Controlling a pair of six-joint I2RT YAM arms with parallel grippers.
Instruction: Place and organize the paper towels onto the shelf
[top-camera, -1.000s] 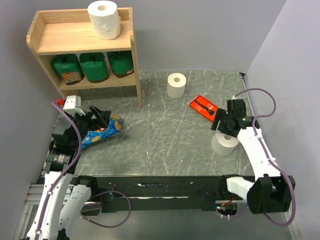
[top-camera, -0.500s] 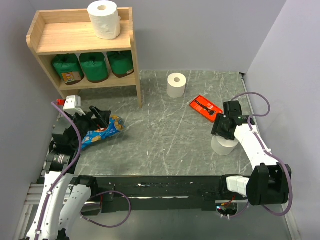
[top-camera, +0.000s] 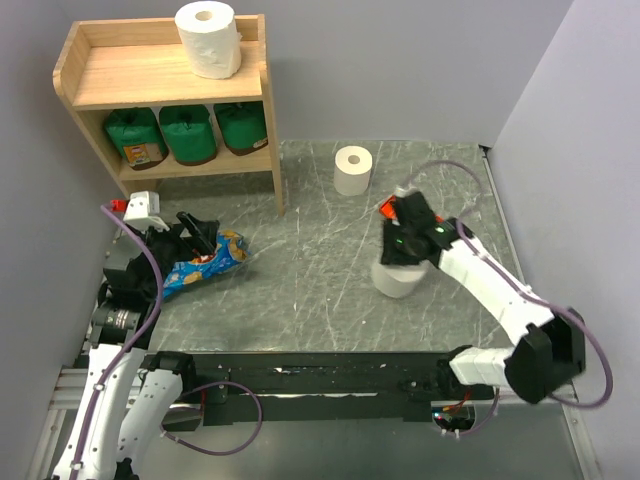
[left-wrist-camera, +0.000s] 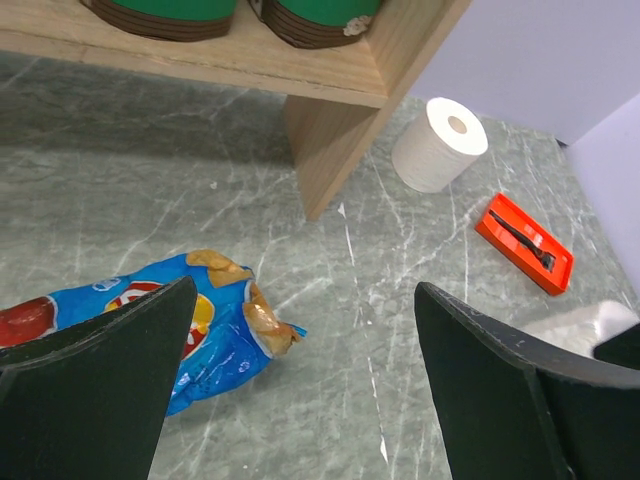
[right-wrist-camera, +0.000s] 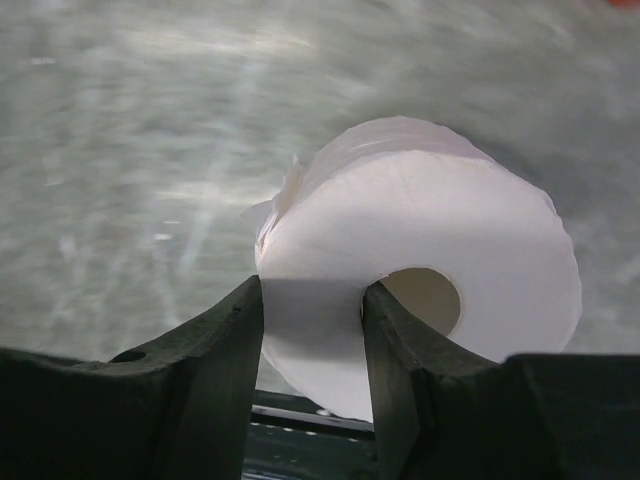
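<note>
Gaping wide, the left gripper (left-wrist-camera: 305, 300) hangs empty over the crinkly blue snack bag (left-wrist-camera: 190, 335). At ten o'clock the wooden shelf (top-camera: 140, 78) carries a top roll (top-camera: 208, 38), white and hollow-cored, with three green canisters (top-camera: 187, 133) below. A loose roll (top-camera: 352, 170) stands upright at twelve. At three, the right gripper (right-wrist-camera: 310, 335) pinches the held roll's (right-wrist-camera: 440, 230) soft white wall.

Table (top-camera: 320, 290): grey-green marbled top with pale veins, evenly lit, shadows soft. 3 plain grey walls enclose it: back wall (top-camera: 400, 60), left wall (top-camera: 30, 200), right wall (top-camera: 590, 150). Shelf (top-camera: 130, 75), light wood, 2 tiers, stands in the far-left corner.
</note>
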